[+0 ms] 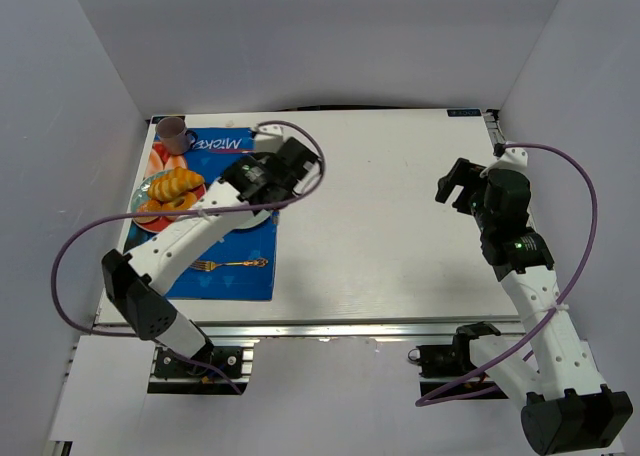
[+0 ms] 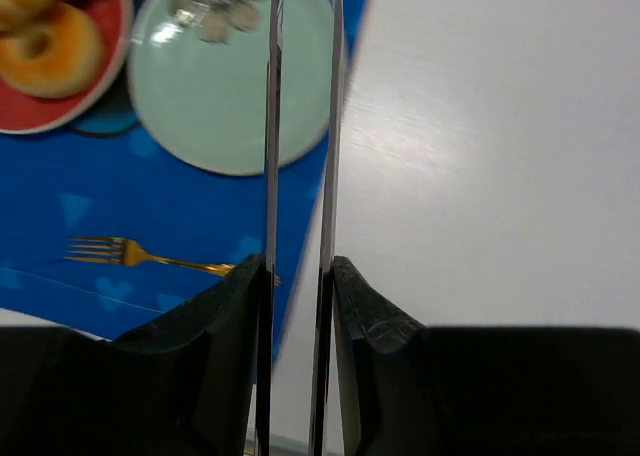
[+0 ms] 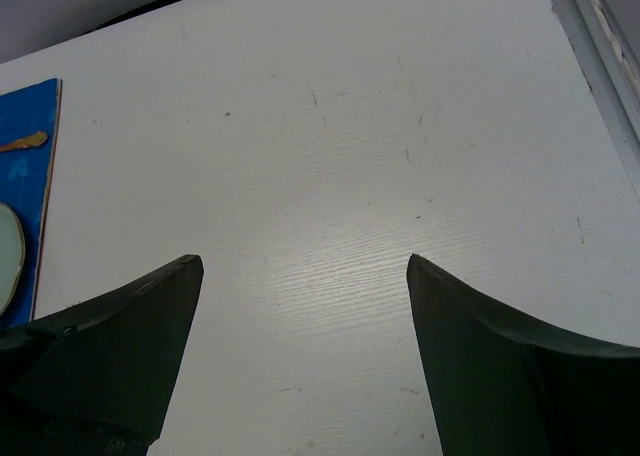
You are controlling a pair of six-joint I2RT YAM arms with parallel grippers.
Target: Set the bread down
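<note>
My left gripper [image 2: 298,266] is shut on a pair of thin metal tongs [image 2: 271,126]. Their two blades run up between the fingers and out of the top of the left wrist view, with nothing between them. They hang over the right edge of a pale green plate [image 2: 220,96]. A red plate [image 1: 150,208] at the far left holds golden pastries [image 1: 180,184] and a doughnut [image 2: 50,46]. I cannot tell the bread apart among them. In the top view the left gripper [image 1: 285,166] is right of the red plate. My right gripper [image 3: 300,266] is open and empty over bare table.
A blue placemat [image 1: 240,246] lies under the plates, with a gold fork [image 1: 225,264] near its front edge. A brown cup [image 1: 175,131] stands at the back left corner. White walls enclose the table. The right gripper [image 1: 455,188] is at the far right.
</note>
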